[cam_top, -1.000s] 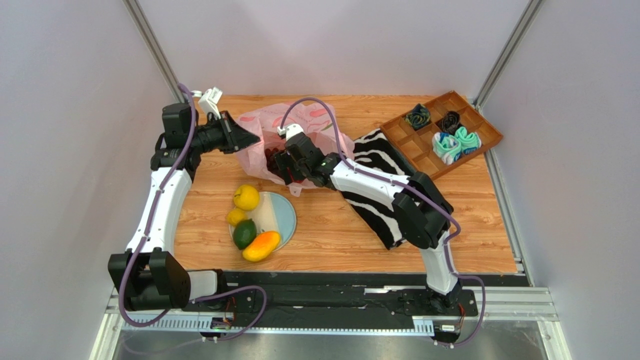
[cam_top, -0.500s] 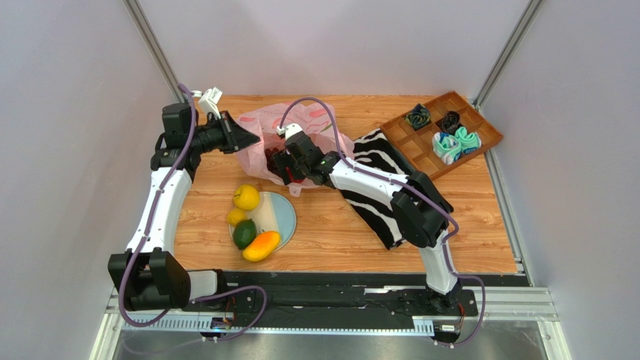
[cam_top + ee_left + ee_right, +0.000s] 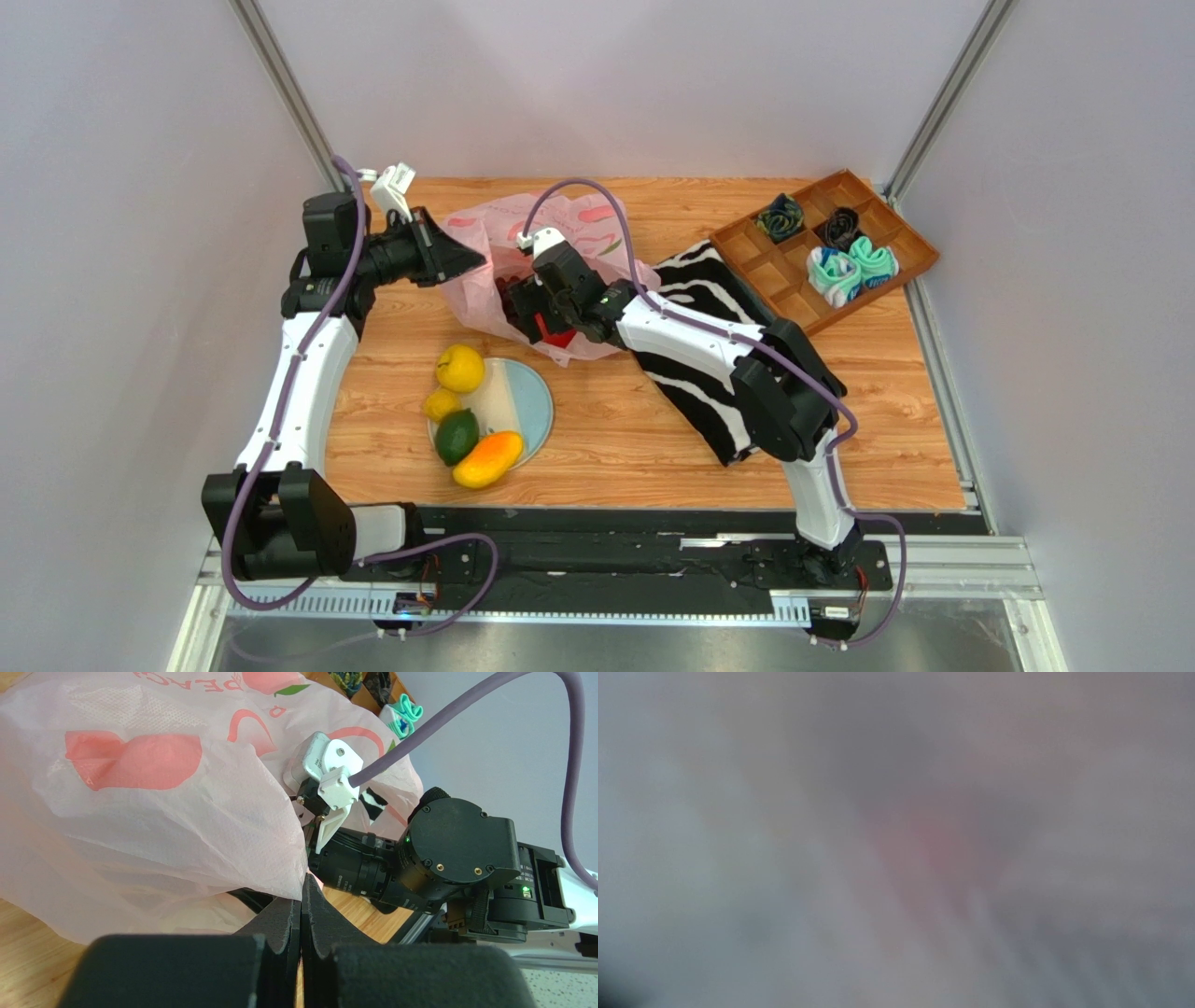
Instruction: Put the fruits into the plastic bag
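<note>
The pink peach-printed plastic bag (image 3: 589, 224) lies at the back of the table; it fills the left wrist view (image 3: 140, 812). My left gripper (image 3: 481, 259) is shut on the bag's edge (image 3: 302, 896) and holds the mouth up. My right gripper (image 3: 539, 311) reaches into the bag's mouth; its wrist view is only a pink-grey blur, so its fingers do not show. A red fruit (image 3: 560, 338) shows just below it at the bag's lip. Two lemons (image 3: 459, 368), the green fruit (image 3: 456, 437) and the mango (image 3: 488, 458) rest on a pale plate (image 3: 530, 399). The grape bunch is partly hidden.
A zebra-striped cloth (image 3: 709, 357) lies under the right forearm. A wooden divided tray (image 3: 884, 266) with rolled cloth bundles stands at the back right. Grey walls close in on both sides.
My right gripper has opened a little wider in the bag's mouth, and the red fruit now shows more plainly beneath it. The left arm has not moved.
</note>
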{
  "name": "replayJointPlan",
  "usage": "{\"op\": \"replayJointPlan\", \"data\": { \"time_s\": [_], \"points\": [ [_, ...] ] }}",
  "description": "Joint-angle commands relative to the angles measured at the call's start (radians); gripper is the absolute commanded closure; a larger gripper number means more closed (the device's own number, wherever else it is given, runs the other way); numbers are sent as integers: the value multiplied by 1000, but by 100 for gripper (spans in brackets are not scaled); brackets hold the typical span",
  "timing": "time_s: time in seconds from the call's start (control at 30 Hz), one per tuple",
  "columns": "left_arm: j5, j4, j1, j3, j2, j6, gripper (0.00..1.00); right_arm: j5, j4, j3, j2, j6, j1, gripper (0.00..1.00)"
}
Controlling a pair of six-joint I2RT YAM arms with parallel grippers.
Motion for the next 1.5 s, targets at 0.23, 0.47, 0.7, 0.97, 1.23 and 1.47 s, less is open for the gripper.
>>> {"op": "replayJointPlan", "data": {
  "time_s": [0.23,0.47,0.7,0.97,1.23,1.47],
  "points": [
    [17,27,1,28,-2,-2,100,-84,132,-89,-138,-24,-4,22],
    [-1,25,1,27,-9,0,100,-175,282,-268,-321,8,2,26],
    [-8,31,1,24,-12,-3,100,-322,381,-418,-471,-105,67,23],
    [-6,33,2,22,-14,-5,100,-292,278,-446,-467,-303,275,22],
    [-3,36,1,21,-11,-8,100,-282,169,-308,-275,-360,364,22],
    [2,44,1,18,-15,-15,100,-227,122,-235,-178,-407,418,17]
  ]
}}
